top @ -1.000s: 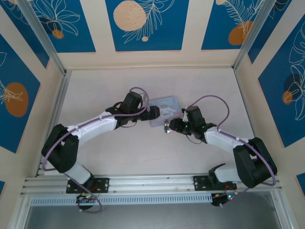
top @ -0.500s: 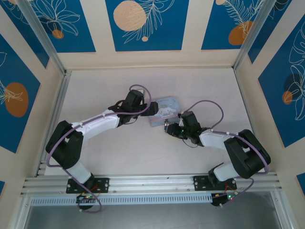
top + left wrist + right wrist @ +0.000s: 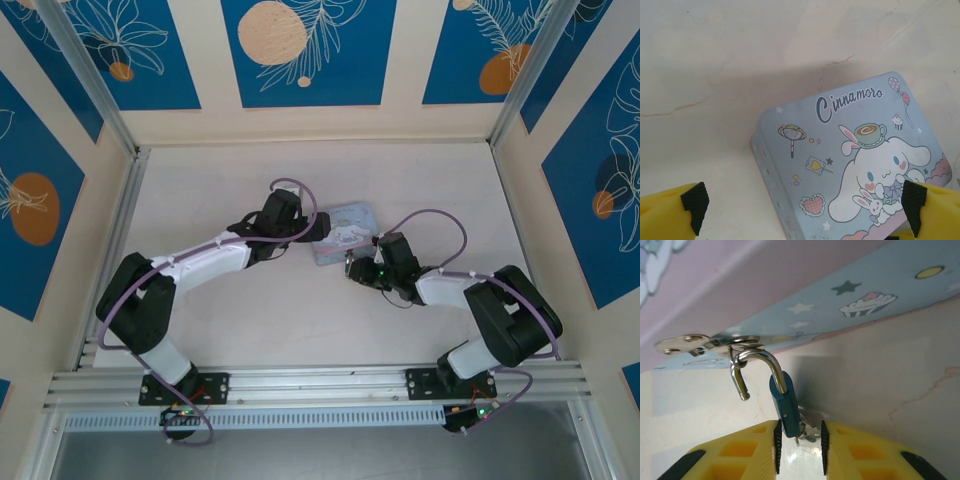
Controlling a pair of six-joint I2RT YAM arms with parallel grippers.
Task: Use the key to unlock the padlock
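Closes the right end effector around the open-shackled padlock [image 3: 785, 405], not yet gripping it; holds the left end effector [image 3: 805, 202] spread before the pale blue tin [image 3: 840, 135].

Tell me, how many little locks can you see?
1. The padlock hangs hooked through the metal latch of the tin, its teal body between the fingers of the right gripper. More could be hiding behind the tin.

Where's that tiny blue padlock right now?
In the right wrist view the padlock is hooked through the hasp on the tin, its body between the right gripper's fingers; from above, it sits at the tin's near edge.
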